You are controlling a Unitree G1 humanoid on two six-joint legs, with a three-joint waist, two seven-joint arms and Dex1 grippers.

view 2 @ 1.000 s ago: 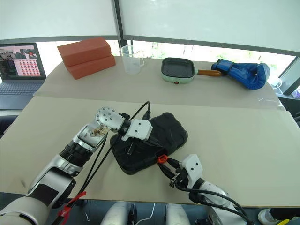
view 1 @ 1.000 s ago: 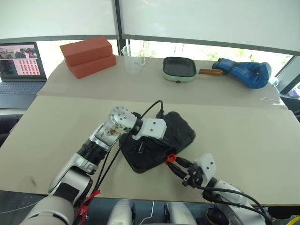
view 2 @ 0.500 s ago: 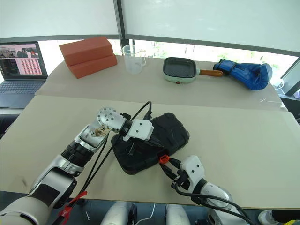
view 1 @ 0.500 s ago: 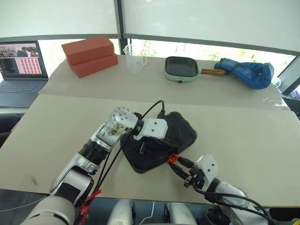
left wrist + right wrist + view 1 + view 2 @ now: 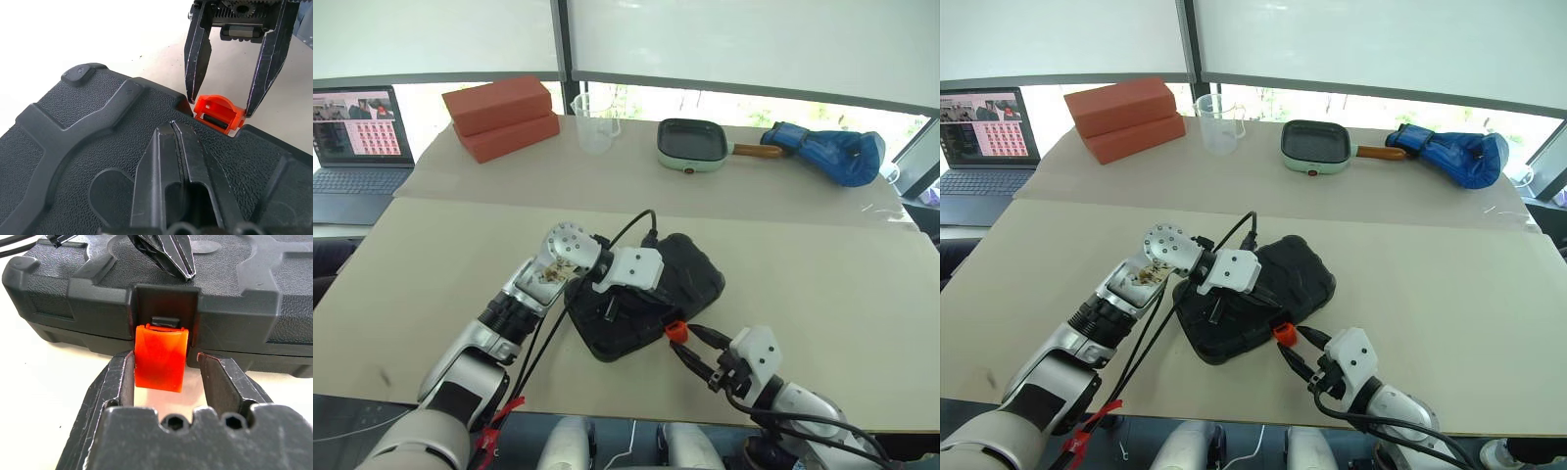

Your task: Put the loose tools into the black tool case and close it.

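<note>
From the left eye view, the black tool case (image 5: 644, 305) lies closed on the beige tabletop (image 5: 822, 284), turned at an angle, with its orange latch (image 5: 674, 331) midway along the near long side; the left gripper (image 5: 607, 311) rests on the lid with its jaws pressed together, and the right gripper (image 5: 697, 351) reaches in from the near edge with its jaws parted on either side of the latch. Farther back on the tabletop stand two red bricks (image 5: 501, 117), a clear measuring jug (image 5: 594, 122), a green-rimmed square frying pan (image 5: 691, 144) and a blue boxing glove (image 5: 832, 153), with a laptop (image 5: 357, 147) off to the left. The right eye view shows the same layout, the latch just in front of the parted right jaws. In the left wrist view, the left gripper's closed fingers (image 5: 188, 161) lie flat on the textured lid, and beyond them the right gripper's two black fingers (image 5: 198, 54) hang spread above the latch, one tip at each side of it. In the right wrist view, the latch sits between the right jaws, close against one finger and with a clear gap to the other, and it hangs loose below its recess in the case's front wall
</note>
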